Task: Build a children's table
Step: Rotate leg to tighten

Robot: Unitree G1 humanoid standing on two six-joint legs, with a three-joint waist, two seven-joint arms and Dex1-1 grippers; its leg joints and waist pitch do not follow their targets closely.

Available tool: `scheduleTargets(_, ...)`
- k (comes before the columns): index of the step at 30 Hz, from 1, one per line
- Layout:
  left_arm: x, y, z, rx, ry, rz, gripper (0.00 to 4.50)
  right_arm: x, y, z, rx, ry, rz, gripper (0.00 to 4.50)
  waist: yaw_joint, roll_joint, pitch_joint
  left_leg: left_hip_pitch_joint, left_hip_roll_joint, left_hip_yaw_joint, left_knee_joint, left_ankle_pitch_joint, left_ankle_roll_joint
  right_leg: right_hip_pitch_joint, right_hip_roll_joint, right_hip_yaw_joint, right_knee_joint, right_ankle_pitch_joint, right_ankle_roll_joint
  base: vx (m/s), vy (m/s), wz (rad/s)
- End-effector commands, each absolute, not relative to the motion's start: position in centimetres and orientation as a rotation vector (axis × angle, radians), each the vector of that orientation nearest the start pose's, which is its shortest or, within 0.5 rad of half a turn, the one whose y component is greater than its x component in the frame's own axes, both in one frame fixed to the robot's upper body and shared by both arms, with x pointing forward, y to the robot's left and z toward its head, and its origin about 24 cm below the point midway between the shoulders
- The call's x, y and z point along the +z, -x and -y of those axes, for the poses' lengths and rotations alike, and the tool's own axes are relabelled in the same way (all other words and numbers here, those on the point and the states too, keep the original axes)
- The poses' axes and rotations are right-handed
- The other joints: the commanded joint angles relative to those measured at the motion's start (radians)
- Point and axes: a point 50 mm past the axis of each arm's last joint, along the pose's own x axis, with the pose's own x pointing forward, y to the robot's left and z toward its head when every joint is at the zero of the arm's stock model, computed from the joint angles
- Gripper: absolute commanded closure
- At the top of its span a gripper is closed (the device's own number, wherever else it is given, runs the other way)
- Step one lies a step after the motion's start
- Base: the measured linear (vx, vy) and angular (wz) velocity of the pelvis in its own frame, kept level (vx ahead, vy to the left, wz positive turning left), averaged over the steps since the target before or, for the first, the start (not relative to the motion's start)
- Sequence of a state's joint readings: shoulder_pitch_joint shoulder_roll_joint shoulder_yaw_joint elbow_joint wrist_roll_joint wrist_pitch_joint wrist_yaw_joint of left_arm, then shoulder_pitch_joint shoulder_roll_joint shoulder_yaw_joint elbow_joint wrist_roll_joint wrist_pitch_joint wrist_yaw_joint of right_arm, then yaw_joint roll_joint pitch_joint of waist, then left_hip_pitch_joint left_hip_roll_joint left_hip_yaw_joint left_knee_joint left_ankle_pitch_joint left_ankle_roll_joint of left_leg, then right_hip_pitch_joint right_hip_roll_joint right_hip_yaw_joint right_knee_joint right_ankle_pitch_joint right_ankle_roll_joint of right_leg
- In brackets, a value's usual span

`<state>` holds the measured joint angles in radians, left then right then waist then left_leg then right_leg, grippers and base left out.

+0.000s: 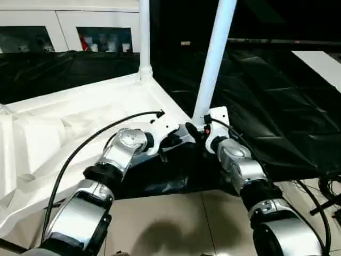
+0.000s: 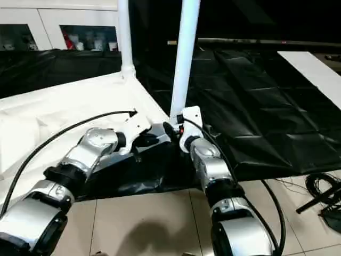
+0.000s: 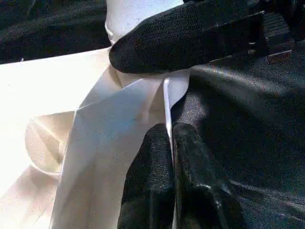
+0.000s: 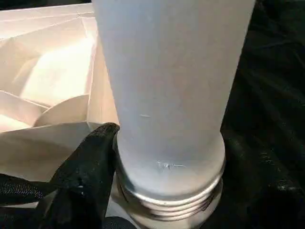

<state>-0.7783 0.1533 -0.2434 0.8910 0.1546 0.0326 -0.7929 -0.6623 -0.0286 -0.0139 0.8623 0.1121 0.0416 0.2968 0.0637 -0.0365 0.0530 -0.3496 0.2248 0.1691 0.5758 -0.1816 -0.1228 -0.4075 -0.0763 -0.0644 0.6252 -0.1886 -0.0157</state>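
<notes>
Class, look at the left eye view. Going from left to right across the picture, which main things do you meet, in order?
Upturned white tabletop → far leg standing in its corner socket → left tool, pinching the tabletop's rim → near leg, with the right tool at its base → black-covered work table.

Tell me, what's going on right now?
Left hand shut on tabletop rim. Right hand around near leg base. Far leg upright. Nothing blocking.

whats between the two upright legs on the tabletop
Only the tabletop's raised white rim edge runs from the far leg to the near leg; nothing else stands there, as the left eye view shows.
</notes>
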Motion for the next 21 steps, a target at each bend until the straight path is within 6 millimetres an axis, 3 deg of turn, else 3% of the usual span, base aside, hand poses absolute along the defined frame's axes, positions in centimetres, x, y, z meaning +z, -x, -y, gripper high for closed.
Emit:
scheduleTargets(1,5.5,-34.8,-6.0,-1.113,-0.438,-0.309,4.50,2.8,-35.1,9.3,0.446,-0.100,-0.304,1.35,0.003,0.006,-0.066,-0.005,-0.002,0.010,-0.060,-0.179,0.037,0.060,-0.052,0.043,-0.081,-0.165,-0.200,0.000,0.000,0.00)
scheduleTargets(2,5.5,-34.8,-6.2,-1.113,-0.440,-0.310,4.50,3.1,-35.2,9.4,0.458,-0.114,-0.288,1.00,0.003,0.006,-0.066,-0.004,-0.002,0.010,-0.060,-0.176,0.039,0.059,-0.051,0.043,-0.081,-0.159,-0.202,0.000,0.000,0.00)
scheduleTargets(5,5.5,-34.8,-7.1,-1.130,-0.446,-0.313,4.50,3.7,-35.1,9.5,0.553,-0.091,-0.264,0.98,0.004,0.006,-0.067,-0.004,-0.001,0.011,-0.058,-0.162,0.051,0.061,-0.051,0.043,-0.078,-0.121,-0.217,0.000,0.000,0.00)
scheduleTargets(7,5.4,-34.6,-7.6,-1.151,-0.450,-0.314,4.50,4.0,-35.0,9.7,0.603,-0.068,-0.261,0.57,0.006,0.005,-0.069,-0.006,-0.002,0.011,-0.057,-0.143,0.061,0.064,-0.050,0.043,-0.073,-0.083,-0.227,0.000,0.000,0.00)
scheduleTargets(10,5.3,-34.4,-8.6,-1.184,-0.462,-0.321,4.50,4.2,-34.6,10.4,0.713,-0.022,-0.263,0.57,0.007,0.004,-0.068,-0.007,-0.002,0.011,-0.056,-0.135,0.078,0.066,-0.051,0.043,-0.073,-0.062,-0.233,0.000,0.000,0.00)
scheduleTargets(15,5.4,-33.6,-10.5,-1.290,-0.455,-0.319,4.50,4.5,-33.2,11.8,0.923,0.081,-0.275,0.57,0.010,0.005,-0.065,-0.005,0.001,0.011,-0.058,-0.167,0.074,0.066,-0.052,0.043,-0.077,-0.114,-0.224,0.000,0.000,0.00)
scheduleTargets(21,5.6,-32.8,-12.6,-1.392,-0.451,-0.332,4.50,4.9,-32.4,12.7,1.032,0.112,-0.282,0.57,0.014,0.008,-0.064,-0.003,0.006,0.011,-0.061,-0.180,0.060,0.061,-0.052,0.043,-0.076,-0.136,-0.228,0.000,0.000,0.00)
